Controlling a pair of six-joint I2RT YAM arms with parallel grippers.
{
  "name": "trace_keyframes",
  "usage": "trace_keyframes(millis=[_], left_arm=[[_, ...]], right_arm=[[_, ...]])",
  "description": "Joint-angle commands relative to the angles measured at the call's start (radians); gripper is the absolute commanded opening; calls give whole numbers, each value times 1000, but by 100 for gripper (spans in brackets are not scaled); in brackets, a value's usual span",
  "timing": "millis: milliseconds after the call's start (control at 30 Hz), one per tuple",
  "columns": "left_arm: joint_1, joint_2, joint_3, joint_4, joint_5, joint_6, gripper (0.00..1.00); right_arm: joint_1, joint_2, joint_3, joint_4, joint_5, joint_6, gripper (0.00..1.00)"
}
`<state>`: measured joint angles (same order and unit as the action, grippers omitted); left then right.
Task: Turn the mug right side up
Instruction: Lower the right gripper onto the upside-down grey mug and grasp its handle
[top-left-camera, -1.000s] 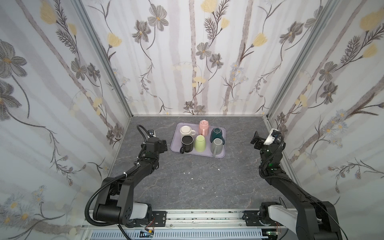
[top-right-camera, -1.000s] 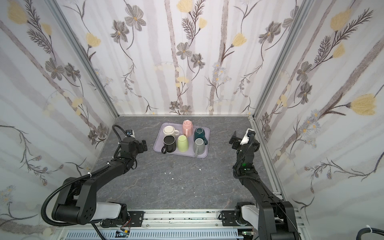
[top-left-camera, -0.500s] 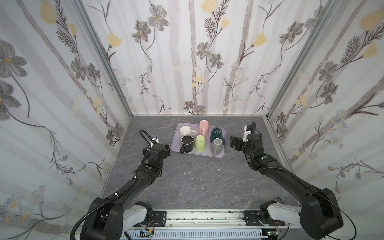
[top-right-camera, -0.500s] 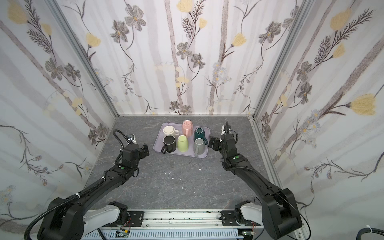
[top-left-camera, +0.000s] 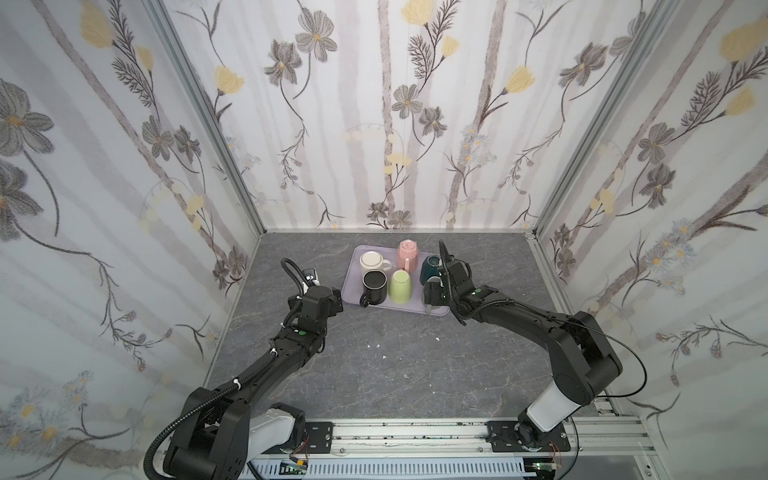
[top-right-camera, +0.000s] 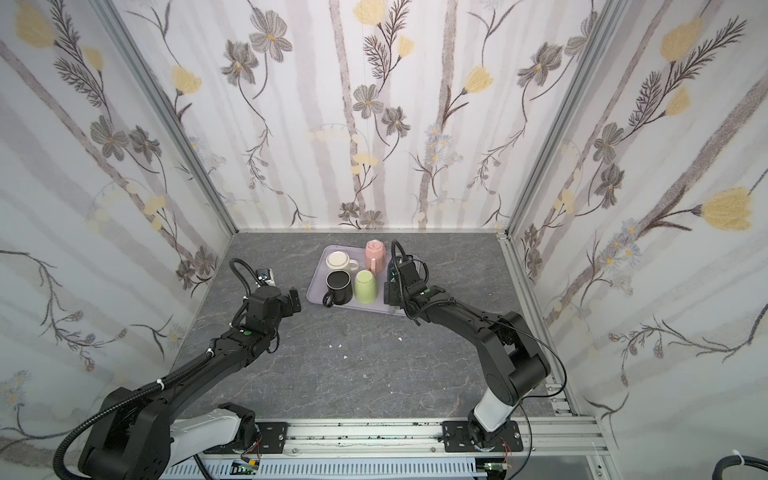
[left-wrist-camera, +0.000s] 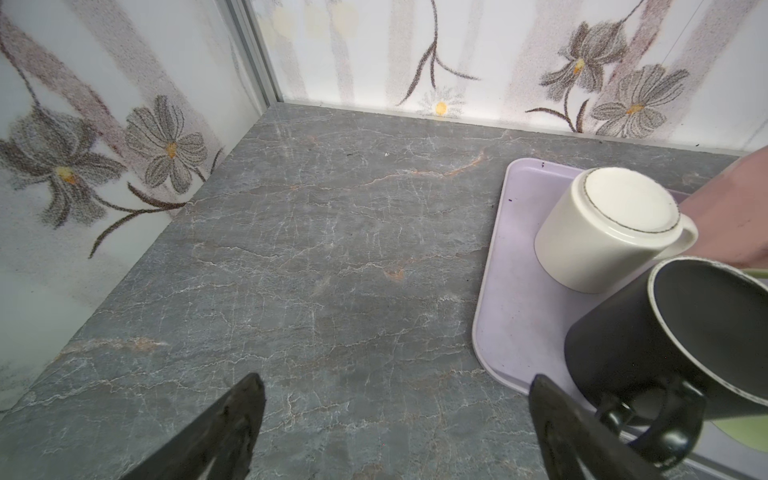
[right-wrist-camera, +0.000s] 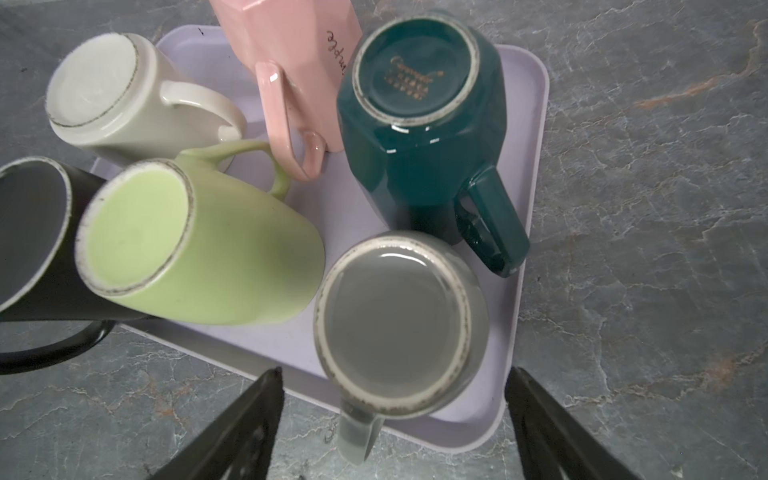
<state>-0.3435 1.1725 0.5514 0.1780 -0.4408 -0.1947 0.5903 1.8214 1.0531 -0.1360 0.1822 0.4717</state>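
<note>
Grey mug (right-wrist-camera: 401, 324), base up, sits just ahead of right tool (right-wrist-camera: 394, 372).

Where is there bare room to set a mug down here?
Bare tabletop in front of the tray, and left of it toward the back corner. The tray is crowded: six mugs stand close together.

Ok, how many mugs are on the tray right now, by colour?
Cream mug: 1
Pink mug: 1
Teal mug: 1
Green mug: 1
Grey mug: 1
Black mug: 1
Total: 6 mugs, all on the tray
</note>
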Motion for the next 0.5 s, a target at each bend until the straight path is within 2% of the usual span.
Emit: trace_keyframes(millis=[0,167,300,467], left_arm=[[0,8,-5,35,6,-22,100],[0,7,-4,35,19,-26,100],[0,3,-7,39,19,-29,100],[0,3,-7,38,30,-34,100]], right_arm=[[5,19,14,-11,2,35,82],[4,50,33,-39,25,54,72],[5,55,35,-43,32,61,59],[3,62,43,-63,46,53,57]])
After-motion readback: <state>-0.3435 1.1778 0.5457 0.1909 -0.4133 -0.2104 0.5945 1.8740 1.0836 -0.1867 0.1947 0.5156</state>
